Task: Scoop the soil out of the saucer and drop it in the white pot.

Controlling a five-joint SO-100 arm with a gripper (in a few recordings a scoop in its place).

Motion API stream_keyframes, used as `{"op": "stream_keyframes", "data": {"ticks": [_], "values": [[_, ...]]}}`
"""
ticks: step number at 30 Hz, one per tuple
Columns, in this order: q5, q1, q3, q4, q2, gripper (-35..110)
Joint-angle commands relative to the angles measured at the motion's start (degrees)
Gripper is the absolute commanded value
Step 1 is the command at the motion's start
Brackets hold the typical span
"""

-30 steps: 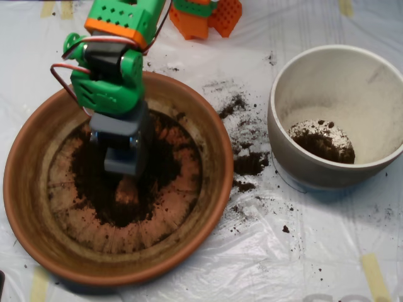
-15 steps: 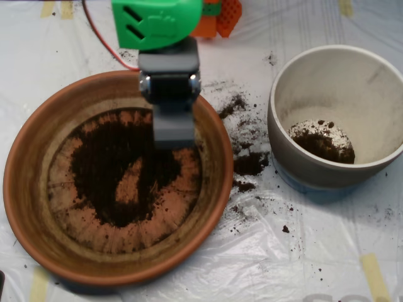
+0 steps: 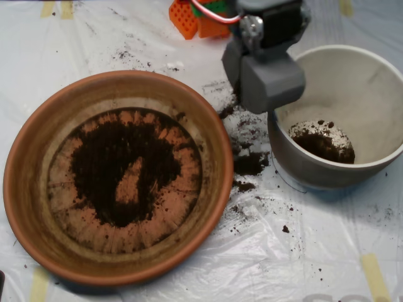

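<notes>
The grey scoop (image 3: 267,80) is seen over the left rim of the white pot (image 3: 352,173), its body overlapping that edge and the plastic sheet (image 3: 302,251) beside it. Whether its shells are parted or closed cannot be told from above. The saucer (image 3: 38,145) is set at the left, well clear of the scoop. The soil (image 3: 101,157) is spread as a dark ring on the ridged floor, with a bare patch left at the middle. A small heap of soil is lying in the pot's bottom. Spilled crumbs (image 3: 250,162) are scattered across the narrow gap between the saucer's right rim and the pot's wall. Open sheet is left below both vessels, with tape strips (image 3: 374,274) near the lower edge.
</notes>
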Motion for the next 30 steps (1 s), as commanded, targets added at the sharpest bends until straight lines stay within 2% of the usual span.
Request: {"op": "stream_keyframes", "data": {"ticks": [1, 9, 12, 15, 24, 30], "values": [[-0.9, -6.2, -9.0, 2.5, 3.3, 0], [2.1, -11.5, -19.9, 6.5, -5.1, 0], [2.1, -11.5, -19.8, 7.1, -6.5, 21], [1.7, -11.2, -19.6, 7.8, -7.1, 33], [0.1, -10.6, -18.8, 9.3, -6.2, 40], [-0.5, -13.0, -11.1, 7.0, -2.0, 44]]}}
